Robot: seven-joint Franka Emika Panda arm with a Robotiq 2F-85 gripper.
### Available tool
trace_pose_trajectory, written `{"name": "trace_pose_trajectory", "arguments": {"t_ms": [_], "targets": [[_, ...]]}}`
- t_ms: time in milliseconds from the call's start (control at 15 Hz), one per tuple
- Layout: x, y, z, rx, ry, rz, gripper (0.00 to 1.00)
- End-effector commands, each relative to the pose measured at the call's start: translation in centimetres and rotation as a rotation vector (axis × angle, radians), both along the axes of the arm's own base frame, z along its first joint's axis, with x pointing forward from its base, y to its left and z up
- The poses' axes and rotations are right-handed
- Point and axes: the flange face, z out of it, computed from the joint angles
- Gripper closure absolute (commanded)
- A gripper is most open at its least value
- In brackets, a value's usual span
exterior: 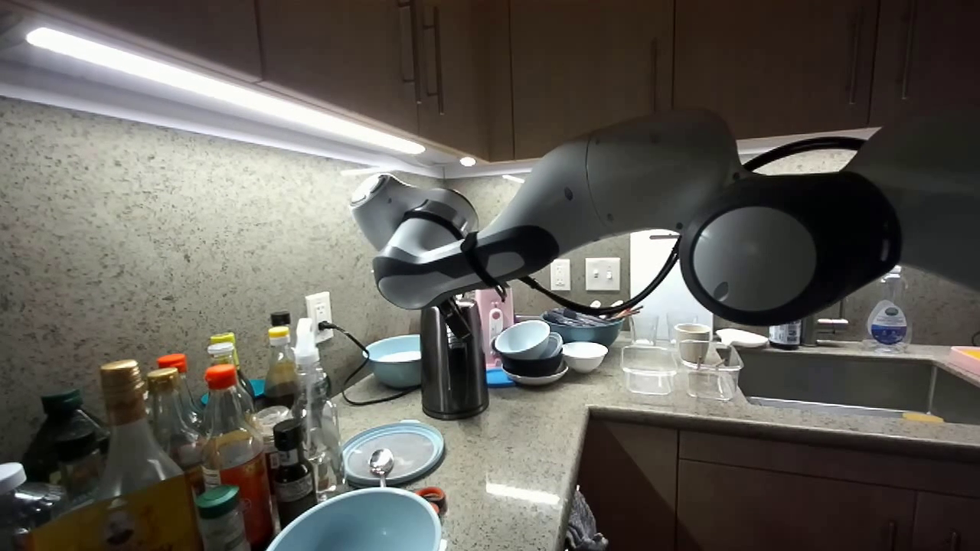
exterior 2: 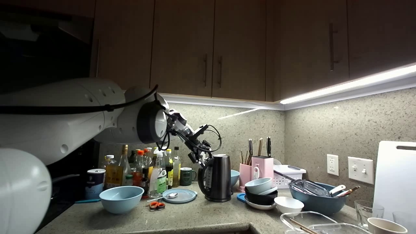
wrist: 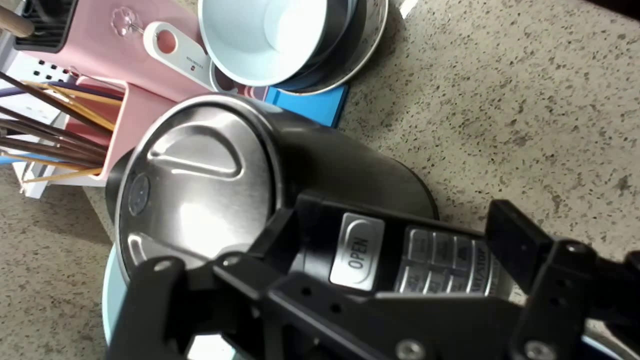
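White arm (exterior 2: pixel 81 128) wears black cables (exterior 2: pixel 55 110); black end effector (wrist: pixel 395 240) shows silvery screws (wrist: pixel 410 348).

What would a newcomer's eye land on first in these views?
Probably the large pale arm, stretched over the counter in both exterior views. Next might come the steel kettle, upright on the counter, with the gripper at its handle, fingers apart and the OPEN button showing between them in the wrist view. Bright-capped bottles also catch the eye, crowded at the left in an exterior view.

The kettle (exterior 2: pixel 222 178) is glossy metal with a smooth plastic handle (wrist: pixel 392 250), the counter (wrist: pixel 525 130) polished, speckled stone.
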Motion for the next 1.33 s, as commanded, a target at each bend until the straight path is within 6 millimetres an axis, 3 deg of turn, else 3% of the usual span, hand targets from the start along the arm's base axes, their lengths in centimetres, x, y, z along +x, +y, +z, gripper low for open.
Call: {"name": "trace_pose_trajectory", "arguments": {"t_ms": [0, 400, 800, 1267], "targets": [[-0.1, 2.5, 0.1, -0.025, -0.067, 0.006, 0.0], [-0.3, 4.4, 0.3, -0.037, -0.107, 0.017, 0.0], [-0.3, 3.3, 0.6, -0.089, -0.123, -0.025, 0.0], [-0.4, 2.0, -0.8, -0.105, -0.065, -0.069, 0.0]]}}
